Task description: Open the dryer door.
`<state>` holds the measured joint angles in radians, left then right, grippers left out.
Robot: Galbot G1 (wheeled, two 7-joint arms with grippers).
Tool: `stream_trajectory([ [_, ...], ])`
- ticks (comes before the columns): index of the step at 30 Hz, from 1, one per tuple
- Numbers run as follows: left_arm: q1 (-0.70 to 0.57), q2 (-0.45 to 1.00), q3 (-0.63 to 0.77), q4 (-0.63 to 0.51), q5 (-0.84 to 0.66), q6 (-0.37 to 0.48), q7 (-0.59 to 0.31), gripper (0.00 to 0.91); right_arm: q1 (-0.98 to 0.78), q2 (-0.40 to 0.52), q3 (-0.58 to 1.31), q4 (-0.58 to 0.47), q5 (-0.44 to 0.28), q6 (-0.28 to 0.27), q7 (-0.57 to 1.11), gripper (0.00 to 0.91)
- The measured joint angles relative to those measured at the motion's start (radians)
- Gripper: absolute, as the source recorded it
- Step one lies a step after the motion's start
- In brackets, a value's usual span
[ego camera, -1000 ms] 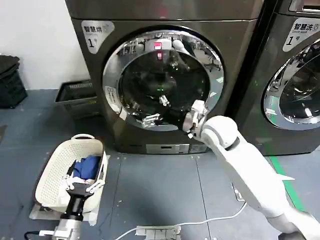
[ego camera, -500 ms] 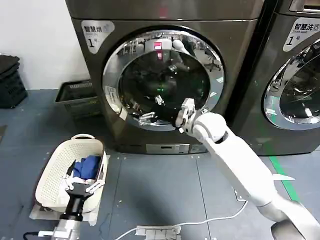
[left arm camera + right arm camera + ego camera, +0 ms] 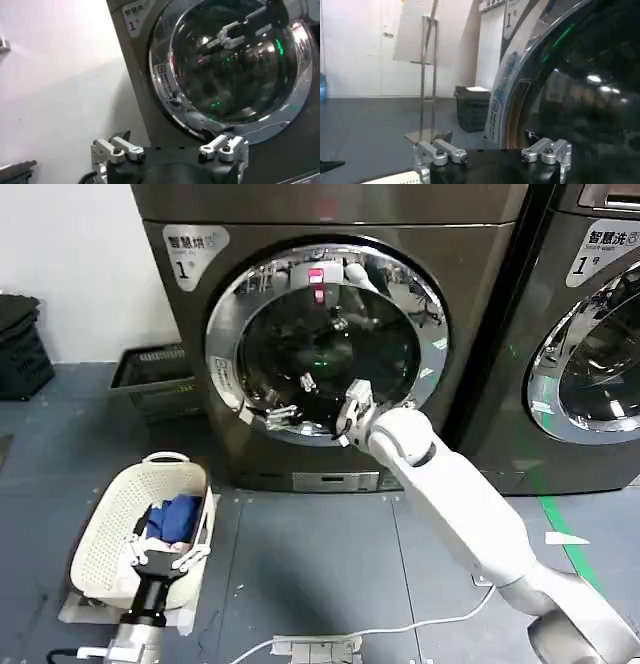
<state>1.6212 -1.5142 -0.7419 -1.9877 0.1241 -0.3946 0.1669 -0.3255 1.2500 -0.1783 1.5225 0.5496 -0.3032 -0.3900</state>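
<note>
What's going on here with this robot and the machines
The robot is working on opening the dryer door, which looks shut. Its right gripper, fingers open, is stretched out in front of the lower part of the dark glass, reaching toward the chrome rim's left side. The left gripper hangs idle low down over a white laundry basket holding blue cloth.

The right arm stretches far forward and leftward, its right hand (image 3: 290, 398) raised with fingers spread apart. The left hand (image 3: 165, 552) hangs low at near left, fingers apart.
</note>
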Motion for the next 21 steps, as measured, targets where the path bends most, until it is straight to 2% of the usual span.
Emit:
stream_trajectory([
  [21, 0.003, -0.002, 0.002, -0.003, 0.002, -0.002, 0.0, 0.907, 0.045, 0.1, -0.03, -0.112, -0.03, 0.014, 0.044, 0.907],
])
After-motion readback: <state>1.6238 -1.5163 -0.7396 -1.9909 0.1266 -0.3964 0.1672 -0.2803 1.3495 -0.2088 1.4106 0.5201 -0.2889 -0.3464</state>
